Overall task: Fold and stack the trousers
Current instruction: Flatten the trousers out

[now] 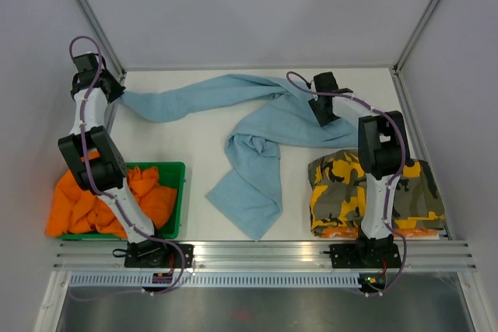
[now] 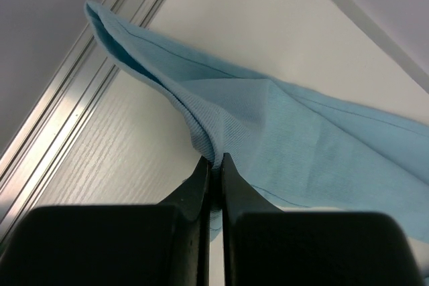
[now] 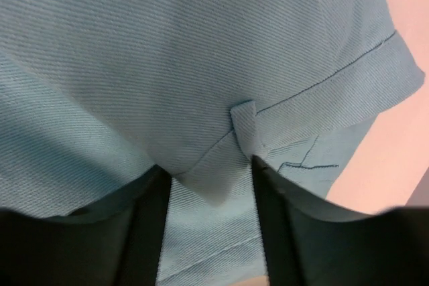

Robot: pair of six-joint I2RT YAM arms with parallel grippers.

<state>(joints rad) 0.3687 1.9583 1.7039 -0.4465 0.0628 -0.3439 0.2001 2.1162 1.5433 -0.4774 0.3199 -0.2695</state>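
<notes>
Nearest you on the left stands the green bin (image 1: 180, 200). It holds a crumpled heap of orange trousers (image 1: 78, 207) that fills it and spills over the rim on the side away from the table's middle. Well to the right of the bin, at the same near edge, the camouflage trousers (image 1: 334, 192) lie folded in a flat pile on the table (image 1: 202, 145), in no container.

Between the bin and that pile the blue trousers (image 1: 261, 153) lie spread and twisted. One leg end rests just right of the bin, and from there the cloth runs away from you and bunches in the middle. The other leg stretches back toward the far corner, straight beyond the bin.

There your left gripper (image 2: 216, 160) has its jaws pressed together on an edge of that leg, the cloth rising in a tent from the pinch.

Far to the right of the bin, beyond the camouflage pile, your right gripper (image 3: 211, 167) sits down on the waist end. Its jaws stand apart. A band of blue cloth lies between them and a belt loop (image 3: 242, 125) just ahead of the tips. You cannot see the cloth pinched there.
</notes>
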